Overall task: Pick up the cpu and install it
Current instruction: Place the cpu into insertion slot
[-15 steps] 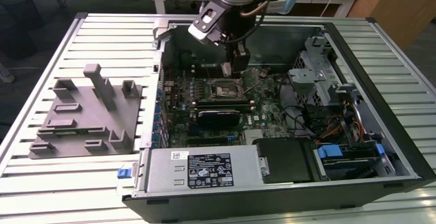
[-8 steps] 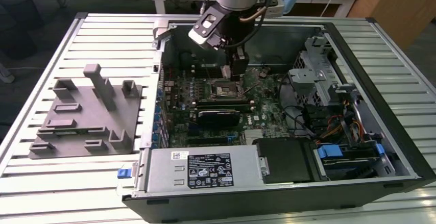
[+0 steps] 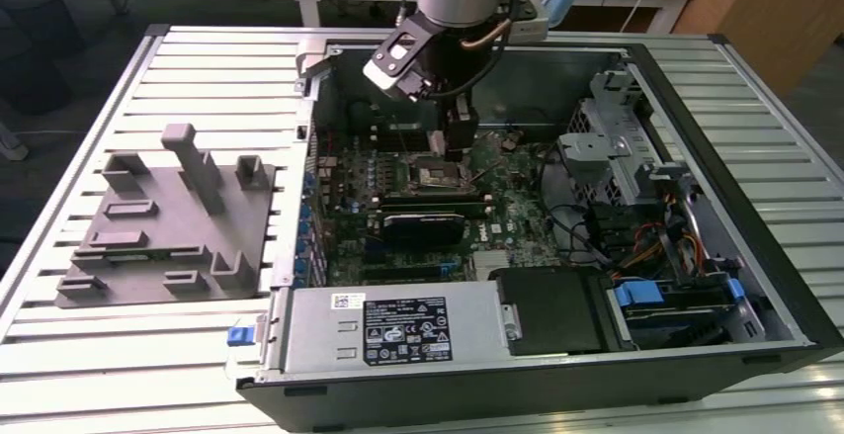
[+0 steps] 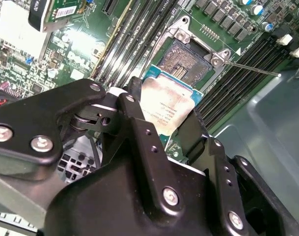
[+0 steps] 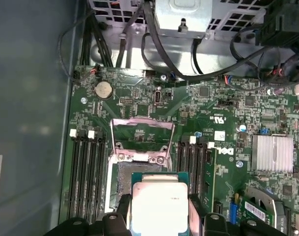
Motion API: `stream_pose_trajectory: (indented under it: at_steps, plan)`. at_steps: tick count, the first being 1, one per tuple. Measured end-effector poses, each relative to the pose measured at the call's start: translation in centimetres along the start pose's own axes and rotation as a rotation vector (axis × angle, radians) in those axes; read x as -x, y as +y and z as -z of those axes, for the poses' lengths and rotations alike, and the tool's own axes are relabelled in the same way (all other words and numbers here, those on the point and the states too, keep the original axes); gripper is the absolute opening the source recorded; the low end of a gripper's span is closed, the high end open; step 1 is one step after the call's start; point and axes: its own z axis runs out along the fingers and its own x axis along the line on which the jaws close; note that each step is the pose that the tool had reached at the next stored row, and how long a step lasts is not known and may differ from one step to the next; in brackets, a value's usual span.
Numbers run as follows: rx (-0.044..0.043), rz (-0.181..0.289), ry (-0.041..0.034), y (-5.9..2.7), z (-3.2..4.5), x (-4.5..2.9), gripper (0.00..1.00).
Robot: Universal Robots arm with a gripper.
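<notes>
cpu (image 4: 168,103) in the gripper (image 4: 164,112)

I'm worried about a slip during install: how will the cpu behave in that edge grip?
Probably stiff: the cpu, a flat metal-topped square, shows no bend in the gripper. Likely light, being so thin. Possibly slippery, since only two narrow edges are clamped; a drop onto the open socket could damage both.
</notes>
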Motion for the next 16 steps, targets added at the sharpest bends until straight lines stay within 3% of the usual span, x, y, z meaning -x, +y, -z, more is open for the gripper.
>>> stream_pose_trajectory:
  at_steps: [6,16]
  plan:
    - [-0.0001,-0.008,-0.0004,-0.04,-0.83,-0.11,0.54]
    - [-0.0003,-0.011,-0.0007,-0.07,-1.26,-0.12,0.54]
